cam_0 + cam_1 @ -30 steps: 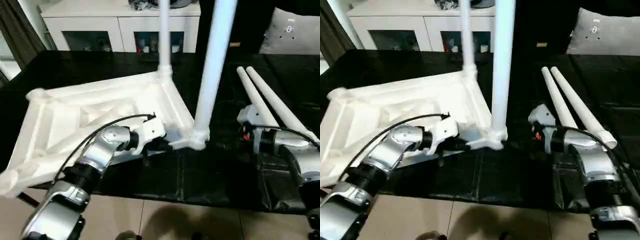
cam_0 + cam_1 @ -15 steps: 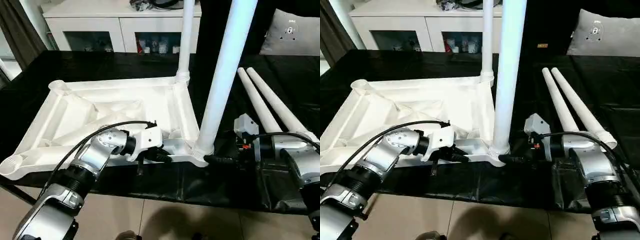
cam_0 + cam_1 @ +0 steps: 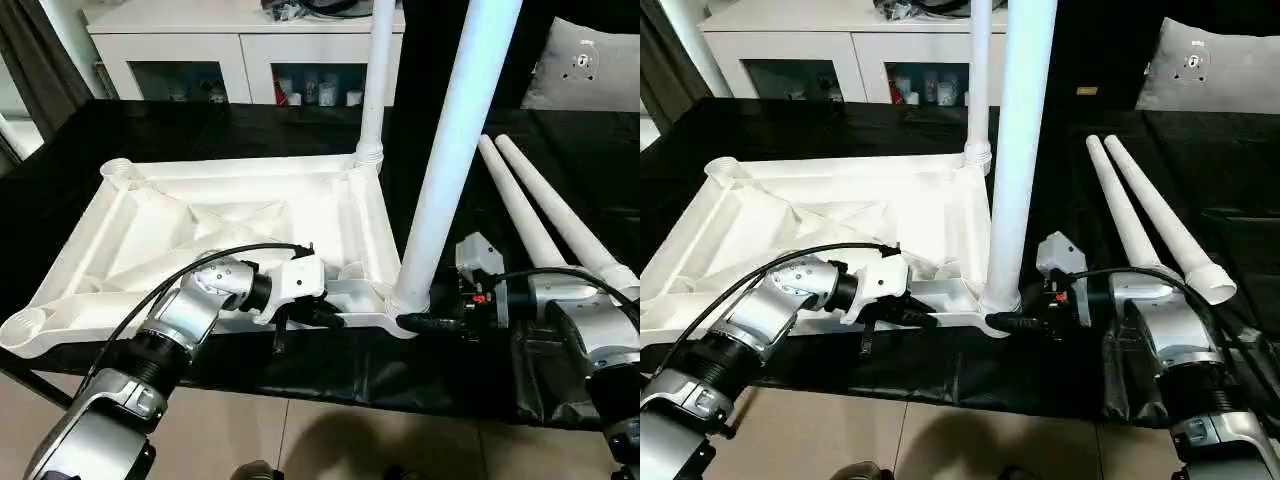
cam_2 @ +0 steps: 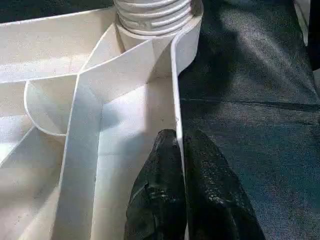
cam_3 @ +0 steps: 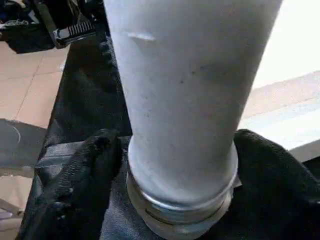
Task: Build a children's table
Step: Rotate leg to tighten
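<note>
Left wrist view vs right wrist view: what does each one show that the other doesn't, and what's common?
Left wrist view: the left gripper, jaws shut on the thin rim wall of the table top, with the ribbed underside spread out beside it. Right wrist view: the right gripper, one finger on each side of the near leg just above its collar, and tan floor past the edge. Shared: the threaded base of that leg in its corner socket, and the black cover.

A home living room, by the look of it: a low white cabinet with dark glass-fronted compartments [image 3: 240, 60] holding small items, a grey cushion [image 3: 585, 65], a dark curtain [image 3: 30, 70] and beige tiled floor [image 3: 300, 445].
</note>
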You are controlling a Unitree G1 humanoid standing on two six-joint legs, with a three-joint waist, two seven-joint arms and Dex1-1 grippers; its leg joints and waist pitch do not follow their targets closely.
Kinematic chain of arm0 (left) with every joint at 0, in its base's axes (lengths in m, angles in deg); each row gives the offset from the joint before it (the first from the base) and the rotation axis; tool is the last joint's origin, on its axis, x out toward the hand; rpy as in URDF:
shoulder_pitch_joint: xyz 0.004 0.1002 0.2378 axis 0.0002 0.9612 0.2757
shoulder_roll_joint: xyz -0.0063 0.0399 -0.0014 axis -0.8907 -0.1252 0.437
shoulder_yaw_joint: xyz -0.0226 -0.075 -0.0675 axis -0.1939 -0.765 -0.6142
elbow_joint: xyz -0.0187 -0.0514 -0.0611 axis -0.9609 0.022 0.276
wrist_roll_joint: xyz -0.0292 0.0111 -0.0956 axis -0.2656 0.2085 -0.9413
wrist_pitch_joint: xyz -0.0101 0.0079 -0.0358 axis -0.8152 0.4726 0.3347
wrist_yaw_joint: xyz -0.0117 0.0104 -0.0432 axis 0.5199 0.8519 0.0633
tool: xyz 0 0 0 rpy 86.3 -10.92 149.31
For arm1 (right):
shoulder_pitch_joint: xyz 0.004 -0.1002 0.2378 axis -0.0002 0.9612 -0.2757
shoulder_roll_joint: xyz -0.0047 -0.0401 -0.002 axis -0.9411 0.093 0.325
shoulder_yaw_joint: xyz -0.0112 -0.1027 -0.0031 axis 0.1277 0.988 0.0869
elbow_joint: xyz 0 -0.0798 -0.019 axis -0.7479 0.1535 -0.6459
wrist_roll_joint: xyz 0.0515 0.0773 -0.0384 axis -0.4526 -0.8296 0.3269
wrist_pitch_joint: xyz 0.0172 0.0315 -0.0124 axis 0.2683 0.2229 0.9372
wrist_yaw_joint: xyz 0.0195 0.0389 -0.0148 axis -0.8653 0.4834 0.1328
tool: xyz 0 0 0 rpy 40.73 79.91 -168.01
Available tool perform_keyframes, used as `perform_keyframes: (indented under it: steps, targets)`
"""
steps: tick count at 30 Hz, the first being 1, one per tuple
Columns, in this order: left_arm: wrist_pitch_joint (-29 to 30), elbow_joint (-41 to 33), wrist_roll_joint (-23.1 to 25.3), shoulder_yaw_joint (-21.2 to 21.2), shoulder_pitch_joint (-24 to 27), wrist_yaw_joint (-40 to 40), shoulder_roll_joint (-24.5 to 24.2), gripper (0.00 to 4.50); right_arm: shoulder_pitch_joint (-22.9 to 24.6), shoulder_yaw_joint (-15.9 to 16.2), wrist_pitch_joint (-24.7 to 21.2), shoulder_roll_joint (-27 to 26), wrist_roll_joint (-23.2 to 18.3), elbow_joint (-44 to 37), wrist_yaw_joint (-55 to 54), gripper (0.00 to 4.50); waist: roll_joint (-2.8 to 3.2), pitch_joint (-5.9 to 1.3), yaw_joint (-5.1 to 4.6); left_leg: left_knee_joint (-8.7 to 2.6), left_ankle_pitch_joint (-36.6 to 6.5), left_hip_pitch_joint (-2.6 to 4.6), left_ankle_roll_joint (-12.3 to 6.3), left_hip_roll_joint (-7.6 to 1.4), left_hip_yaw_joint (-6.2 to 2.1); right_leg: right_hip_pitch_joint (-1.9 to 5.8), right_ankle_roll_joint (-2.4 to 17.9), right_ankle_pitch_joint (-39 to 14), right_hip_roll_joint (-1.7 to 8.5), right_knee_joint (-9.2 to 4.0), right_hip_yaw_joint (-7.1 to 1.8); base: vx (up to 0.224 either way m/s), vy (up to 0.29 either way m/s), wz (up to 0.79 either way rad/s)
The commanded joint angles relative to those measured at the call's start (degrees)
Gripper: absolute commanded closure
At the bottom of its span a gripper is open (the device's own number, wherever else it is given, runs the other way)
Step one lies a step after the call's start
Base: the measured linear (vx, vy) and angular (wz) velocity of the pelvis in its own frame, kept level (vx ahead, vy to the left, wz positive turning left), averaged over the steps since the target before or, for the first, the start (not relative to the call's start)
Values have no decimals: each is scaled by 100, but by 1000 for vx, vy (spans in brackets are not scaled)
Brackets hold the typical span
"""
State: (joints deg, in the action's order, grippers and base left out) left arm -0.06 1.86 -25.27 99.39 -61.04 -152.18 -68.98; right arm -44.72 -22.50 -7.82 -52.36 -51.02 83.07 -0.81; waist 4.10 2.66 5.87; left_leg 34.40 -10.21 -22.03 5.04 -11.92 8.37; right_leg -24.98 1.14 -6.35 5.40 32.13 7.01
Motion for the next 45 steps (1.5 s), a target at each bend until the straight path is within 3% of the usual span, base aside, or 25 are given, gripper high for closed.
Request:
perform_keyframes:
  steps: [1, 11, 15, 19, 21, 23, 26, 29, 33, 35, 37, 39, 45]
  targets:
    - [-176, -223, -41, 85, -19, -139, -12, 450, -75, 28, 27, -20, -68, -36, 83, 109, -141, -382, -18, -376, -1241, 30, -697, -53, 97, 433, 740, -2475, 224, -391, -185, 0, 0, 0]
    - [-139, -204, -67, 59, -3, -145, 27, 450, 176, 38, -182, -58, -242, -343, 182, 174, -141, -392, 0, -377, -1208, 30, -712, -58, 96, 437, 731, -2460, 222, -391, -185, 0, 0, 0]
    - [291, -289, -128, -83, -13, 177, 220, 450, 389, -47, -687, -287, -476, -724, -161, 178, -140, -396, 20, -380, -1196, 36, -675, -60, 96, 433, 688, -2555, 227, -397, -185, 0, 0, 0]
    - [736, -326, -208, -276, -77, 642, 517, 450, 422, -47, -1045, -634, -313, -841, -964, 180, -121, -367, -6, -390, -1317, 40, -539, -22, 92, 426, 530, -2945, 226, -464, -149, 0, 0, 0]
    - [1042, -311, -267, -381, -155, 1020, 832, 450, 287, -200, -1268, -1113, -157, -688, -1947, 180, -135, -343, -95, -390, -1476, 49, -432, 5, 92, 399, 388, -3222, 209, -518, -127, 0, 0, 0]
    - [1257, -271, -288, -459, -222, 1342, 1077, 450, 170, -345, -1434, -1429, -116, -575, -2529, 180, -123, -348, -219, -376, -1629, 34, -350, 51, 66, 421, 222, -3462, 210, -574, -42, 0, 0, 0]
    - [1544, -116, -200, -594, -371, 1987, 1454, 450, -24, -526, -1567, -1791, 77, -326, -3429, 180, -119, -355, -370, -355, -1621, 34, -411, 73, 70, 406, 190, -3451, 188, -629, -15, 0, 0, 0]
    - [1810, 201, -93, -846, -629, 3067, 1991, 450, -312, -786, -1621, -2212, 297, 93, -4651, 181, -147, -380, -428, -321, -1507, 31, -464, 112, 83, 414, 145, -3393, 182, -646, 3, 0, 0, 0]
    - [1696, 373, 180, -811, -751, 3660, 2210, 450, -450, -837, -1522, -2394, 535, 237, -5166, 181, -124, -409, -407, -353, -1234, -5, -603, 77, 80, 438, 269, -2920, 182, -590, -43, 0, 0, 0]
    - [1685, 330, 199, -786, -720, 3583, 2165, 450, -428, -875, -1570, -2418, 532, 191, -5210, 181, -121, -441, -354, -360, -985, -10, -755, 40, 82, 460, 529, -2340, 207, -494, -106, 0, 0, 0]
    - [1680, 279, 208, -781, -688, 3521, 2116, 450, -385, -883, -1527, -2421, 512, 122, -5165, 181, -126, -443, -336, -360, -893, -7, -815, 29, 92, 466, 674, -2090, 208, -455, -126, 0, 0, 0]
    - [1688, 212, 249, -776, -632, 3451, 1986, 450, -305, -999, -1467, -2474, 330, -16, -5022, 125, -106, -433, -313, -362, -873, -3, -853, 31, 102, 470, 731, -2026, 219, -449, -140, 0, 0, 0]
    - [1485, 230, 278, -682, -575, 3230, 1739, 450, -252, -1006, -1342, -2353, 270, -56, -4940, 69, -100, -414, -333, -384, -961, -11, -775, 31, 93, 489, 682, -2179, 217, -463, -132, 0, 0, 0]
